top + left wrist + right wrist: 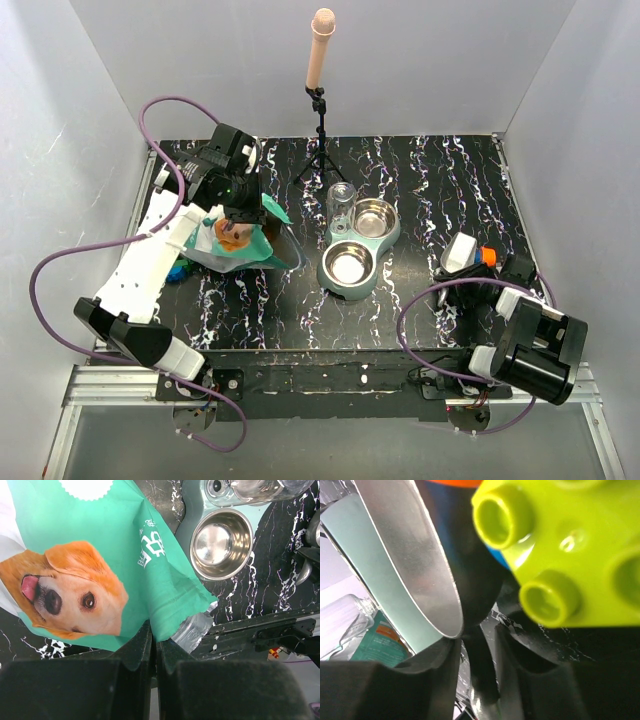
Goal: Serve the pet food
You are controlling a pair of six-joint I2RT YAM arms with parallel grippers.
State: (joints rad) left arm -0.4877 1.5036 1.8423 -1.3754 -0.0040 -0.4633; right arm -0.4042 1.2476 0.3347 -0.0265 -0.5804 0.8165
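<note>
No pet food shows; it is hidden inside the teal-green bag (252, 250), which has a dog's face on it (100, 545). My left gripper (238, 220) is shut on the bag's edge (154, 632) and holds it left of the teal double-bowl feeder (335, 285). The two steel bowls (222, 540) look bare. My right gripper (470, 270) is at the right, its fingers closing round the black handle (480, 665) of a metal scoop (415, 565), which is tilted on its side.
A clear bottle (341, 198) stands on the feeder's far end. A lime toy block (580, 555) lies close by the right gripper, with an orange one (487, 255) beside it. A blue block (178, 270) lies by the left arm. A tripod (320, 110) stands at the back.
</note>
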